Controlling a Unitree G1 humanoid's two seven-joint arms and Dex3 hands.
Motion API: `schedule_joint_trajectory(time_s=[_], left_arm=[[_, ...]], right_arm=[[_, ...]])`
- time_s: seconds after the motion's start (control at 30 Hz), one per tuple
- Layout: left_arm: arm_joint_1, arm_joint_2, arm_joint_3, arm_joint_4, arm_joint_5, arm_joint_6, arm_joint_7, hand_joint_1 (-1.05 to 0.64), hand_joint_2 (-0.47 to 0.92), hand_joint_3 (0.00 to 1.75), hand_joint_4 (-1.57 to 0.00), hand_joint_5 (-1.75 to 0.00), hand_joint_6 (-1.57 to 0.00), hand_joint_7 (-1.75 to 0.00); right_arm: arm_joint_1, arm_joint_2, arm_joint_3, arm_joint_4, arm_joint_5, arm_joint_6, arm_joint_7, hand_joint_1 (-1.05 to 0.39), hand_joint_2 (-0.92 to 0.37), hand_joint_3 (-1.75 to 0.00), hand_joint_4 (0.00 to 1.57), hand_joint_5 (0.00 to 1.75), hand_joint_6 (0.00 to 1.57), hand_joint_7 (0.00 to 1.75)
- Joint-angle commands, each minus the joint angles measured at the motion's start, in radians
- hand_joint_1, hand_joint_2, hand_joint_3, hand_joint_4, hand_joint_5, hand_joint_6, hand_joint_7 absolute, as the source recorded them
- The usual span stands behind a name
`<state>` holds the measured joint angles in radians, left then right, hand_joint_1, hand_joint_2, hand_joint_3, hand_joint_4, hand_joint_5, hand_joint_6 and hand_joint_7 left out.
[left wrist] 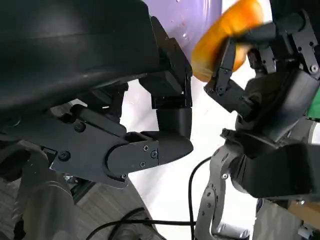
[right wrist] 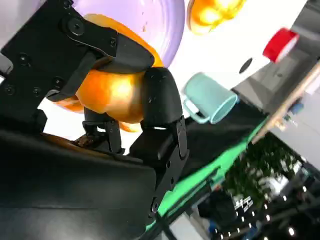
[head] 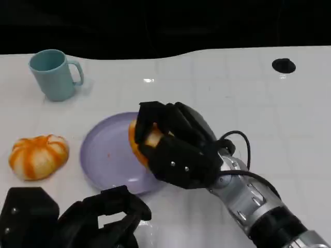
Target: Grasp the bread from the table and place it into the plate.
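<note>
The golden-orange bread roll (head: 140, 140) sits clamped in the right hand (head: 178, 147), held over the near-right rim of the round lilac plate (head: 101, 155) on the white table (head: 232, 93). This looks like the placing step; next, lower and loosen the fingers. The left hand (head: 98, 219) rests curled inward, holding nothing.
</note>
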<state>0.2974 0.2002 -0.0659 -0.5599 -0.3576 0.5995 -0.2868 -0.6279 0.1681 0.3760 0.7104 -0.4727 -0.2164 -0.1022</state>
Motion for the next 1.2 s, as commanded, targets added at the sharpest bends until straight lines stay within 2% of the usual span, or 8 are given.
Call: schedule_joint_trajectory(time_s=[0.03,0.07,0.13,0.27,0.43,0.63,0.8,1.2], left_arm=[[0.011,0.008,0.004,-0.005,0.005,-0.014,0.004,-0.37,0.86,0.67,-0.68,-1.75,-0.64,-1.44],[0.012,0.008,0.003,-0.007,0.006,-0.014,0.005,-0.37,0.86,0.67,-0.69,-1.75,-0.64,-1.44],[0.013,0.009,0.002,-0.009,0.007,-0.014,0.005,-0.38,0.85,0.68,-0.69,-1.75,-0.64,-1.44],[0.014,0.013,0.002,-0.011,0.009,-0.013,0.004,-0.38,0.85,0.69,-0.68,-1.75,-0.64,-1.44],[0.014,0.015,0.002,-0.009,0.010,-0.016,0.002,-0.38,0.85,0.70,-0.68,-1.75,-0.64,-1.44],[0.009,0.013,0.004,-0.006,0.009,-0.010,0.005,-0.38,0.84,0.71,-0.68,-1.75,-0.64,-1.44],[0.007,0.012,0.006,-0.002,0.007,-0.010,0.004,-0.38,0.83,0.72,-0.68,-1.75,-0.64,-1.44],[0.002,0.014,0.007,-0.003,0.005,-0.002,0.004,-0.38,0.80,0.77,-0.67,-1.75,-0.63,-1.44]], right_arm=[[-0.024,-0.006,0.008,-0.015,0.016,0.060,0.072,-0.23,-0.73,-0.50,0.55,1.02,0.71,0.43],[-0.023,-0.012,0.016,-0.022,0.006,0.066,0.081,-0.29,-0.81,-0.33,0.53,0.74,0.68,0.27],[-0.023,-0.025,0.032,-0.034,-0.008,0.080,0.107,-0.37,-0.89,-0.19,0.46,0.46,0.61,0.10],[-0.028,-0.050,0.058,-0.060,-0.024,0.112,0.164,-0.48,-0.92,-0.19,0.27,0.28,0.43,0.01],[-0.035,-0.081,0.095,-0.122,-0.062,0.186,0.236,-0.58,-0.92,-0.25,0.18,0.22,0.23,0.00],[-0.043,-0.113,0.135,-0.168,-0.117,0.204,0.259,-0.66,-0.92,-0.27,0.28,0.27,0.10,0.00],[-0.044,-0.130,0.153,-0.193,-0.140,0.190,0.257,-0.66,-0.92,-0.24,0.50,0.37,0.10,0.01],[-0.037,-0.138,0.152,-0.224,-0.120,0.137,0.258,-0.61,-0.92,-0.16,0.73,0.33,0.22,0.05]])
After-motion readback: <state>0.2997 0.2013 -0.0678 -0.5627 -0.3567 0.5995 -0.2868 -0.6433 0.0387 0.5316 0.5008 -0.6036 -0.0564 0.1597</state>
